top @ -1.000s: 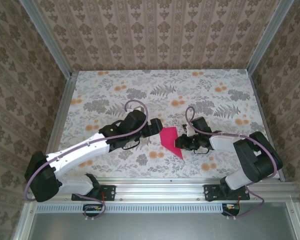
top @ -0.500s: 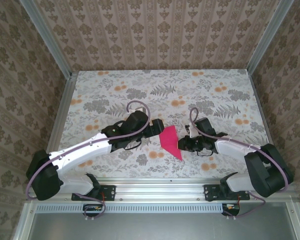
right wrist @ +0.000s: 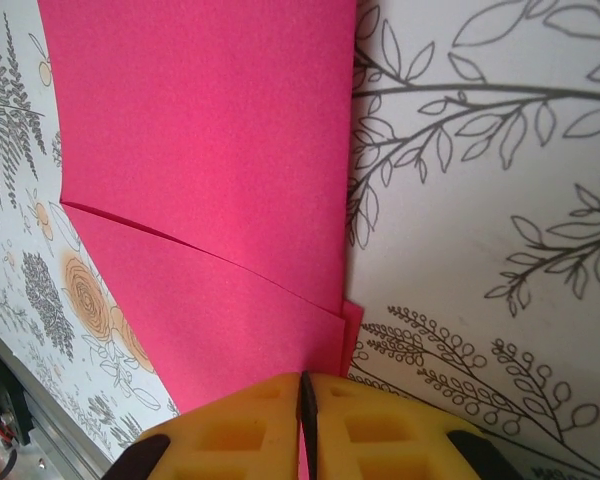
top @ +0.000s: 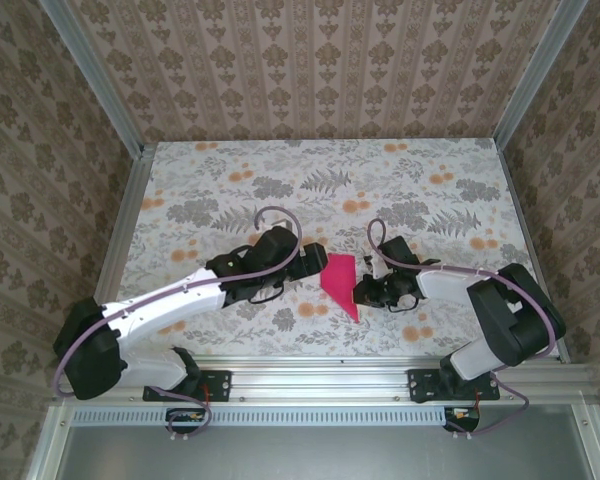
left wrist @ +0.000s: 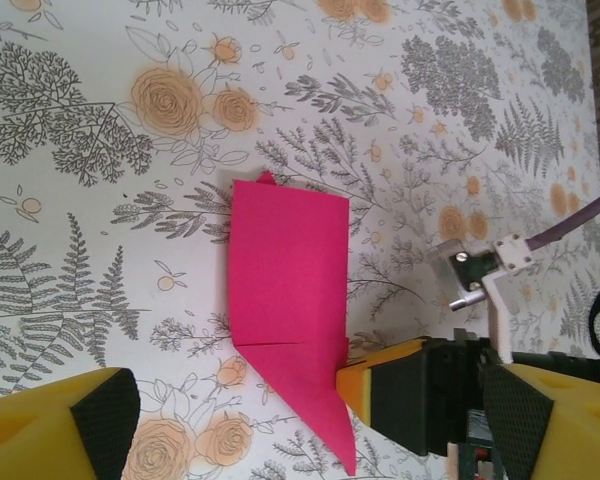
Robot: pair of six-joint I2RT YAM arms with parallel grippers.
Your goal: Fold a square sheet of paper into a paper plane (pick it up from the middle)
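The magenta-pink paper (top: 339, 281), folded into a long shape with one pointed end, lies flat on the flowered table (top: 280, 190). In the left wrist view the paper (left wrist: 285, 290) shows a diagonal fold near its point. My right gripper (top: 364, 293) is shut on the paper's right edge; its yellow pads (right wrist: 380, 430) press together with the pink edge (right wrist: 230, 200) running between them. My left gripper (top: 315, 262) stands open just left of the paper, its fingers (left wrist: 100, 420) spread wide above the table. The right gripper's fingers (left wrist: 405, 390) touch the paper's side.
Metal rails (top: 380, 372) run along the near edge, close to the paper's point. Patterned walls (top: 310, 70) enclose the table on three sides. Free table surface lies toward the back.
The paper has slid slightly left and toward the near edge with the right gripper on it. The left gripper crept a little, and the right arm's elbow swung out and back.
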